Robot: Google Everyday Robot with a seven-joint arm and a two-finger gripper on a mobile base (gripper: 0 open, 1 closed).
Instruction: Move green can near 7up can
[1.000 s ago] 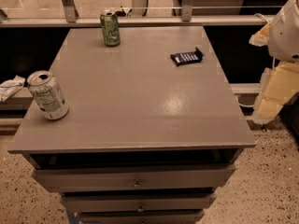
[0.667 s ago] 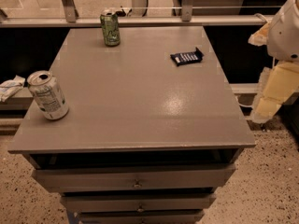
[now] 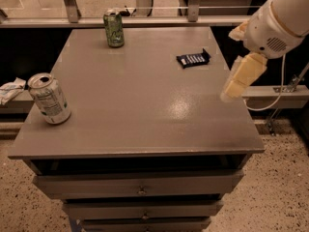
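Observation:
The green can [image 3: 114, 29] stands upright at the far edge of the grey table [image 3: 145, 110], left of centre. The 7up can [image 3: 49, 99], silver-white with a text panel, stands near the table's left front edge, leaning a little. The two cans are far apart. My gripper [image 3: 232, 91] hangs from the white arm at the right, pale fingers pointing down over the table's right edge. It is far from both cans and holds nothing that I can see.
A black snack bar [image 3: 193, 58] lies on the table at the back right, between the gripper and the green can. A crumpled white item [image 3: 10, 90] lies on a ledge left of the table. Drawers [image 3: 140, 190] sit below the top. A rail runs behind.
The arm has swung left and inward, so the gripper now hangs over the table's right edge. The cans and the snack bar have not moved.

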